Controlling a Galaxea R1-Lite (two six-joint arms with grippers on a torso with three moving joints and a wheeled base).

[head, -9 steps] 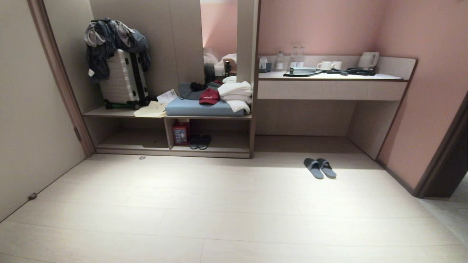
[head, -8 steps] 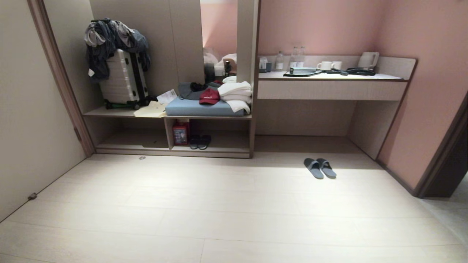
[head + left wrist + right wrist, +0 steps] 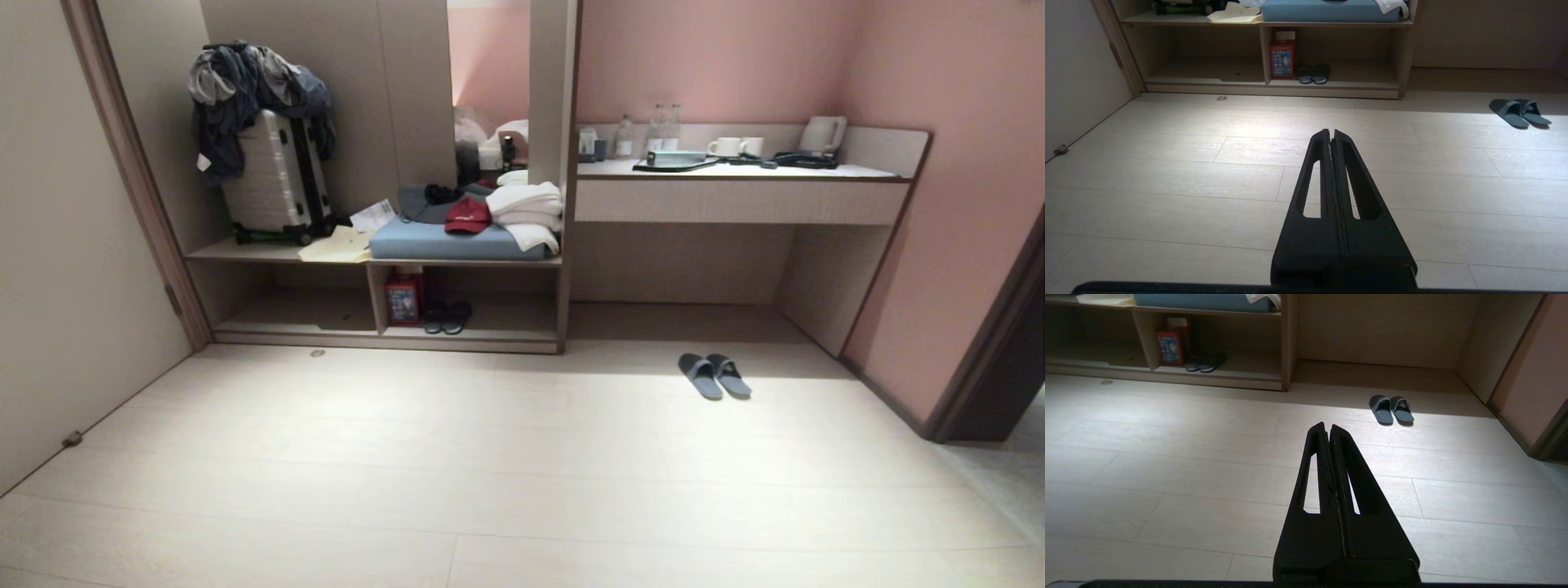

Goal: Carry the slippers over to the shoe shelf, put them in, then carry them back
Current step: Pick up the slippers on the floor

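The grey-blue slippers (image 3: pixel 714 376) lie side by side on the pale floor, toes away from me, in front of the recess under the desk. They also show as the slippers (image 3: pixel 1391 409) in the right wrist view and the slippers (image 3: pixel 1519 112) in the left wrist view. The shoe shelf (image 3: pixel 473 331) is the low open cubby at the back left, seen too as the shoe shelf (image 3: pixel 1331 83). My left gripper (image 3: pixel 1331 131) and right gripper (image 3: pixel 1327 424) are both shut and empty, held low over the floor, far short of the slippers. Neither arm appears in the head view.
A darker pair of slippers (image 3: pixel 446 317) and a red box (image 3: pixel 403 300) sit in the shelf's right cubby. Above are a blue cushion (image 3: pixel 445 241), a red cap, towels and a suitcase (image 3: pixel 273 175). A desk (image 3: pixel 735 192) with mugs stands right; a dark doorway (image 3: pixel 1008 359) is far right.
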